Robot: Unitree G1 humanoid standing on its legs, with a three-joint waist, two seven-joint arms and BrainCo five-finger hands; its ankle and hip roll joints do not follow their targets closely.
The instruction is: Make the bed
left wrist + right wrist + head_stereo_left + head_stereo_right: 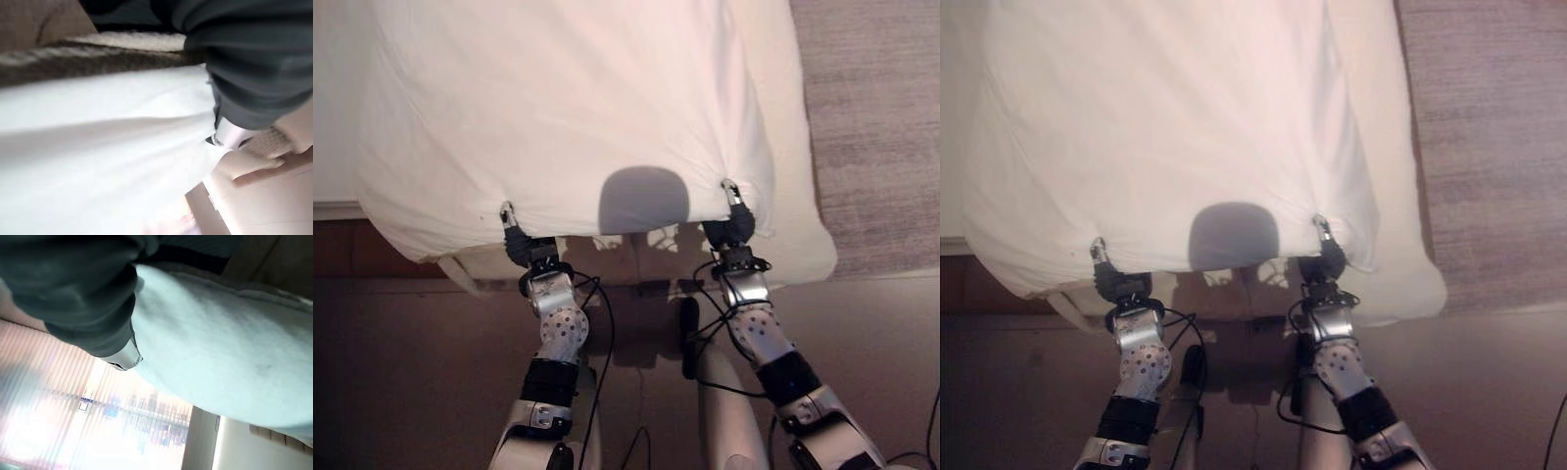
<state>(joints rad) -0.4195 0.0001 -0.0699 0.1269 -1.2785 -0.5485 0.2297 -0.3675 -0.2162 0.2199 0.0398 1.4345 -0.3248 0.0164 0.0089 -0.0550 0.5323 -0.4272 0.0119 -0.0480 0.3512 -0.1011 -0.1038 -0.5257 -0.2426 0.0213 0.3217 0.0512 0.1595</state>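
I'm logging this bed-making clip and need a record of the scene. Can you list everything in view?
duvet: one, white, spread over the bed, near edge lifted by both hands
bed: one, cream mattress corner showing under the duvet's right side
carpet: one, grey-brown, right of the bed
floor: dark brown, in front of the bed
left hand: fingers pinching the duvet's near edge
right hand: fingers pinching the same edge

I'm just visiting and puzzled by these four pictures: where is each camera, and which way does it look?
Left eye: head, looking down at the white cloth duvet; both hands pinch its near edge.
Right eye: beside it, same scene: left hand, right hand.
Left wrist: on that arm, along its dark cover.
Right wrist: likewise, towards a window with vertical blinds.
Shared: the duvet.
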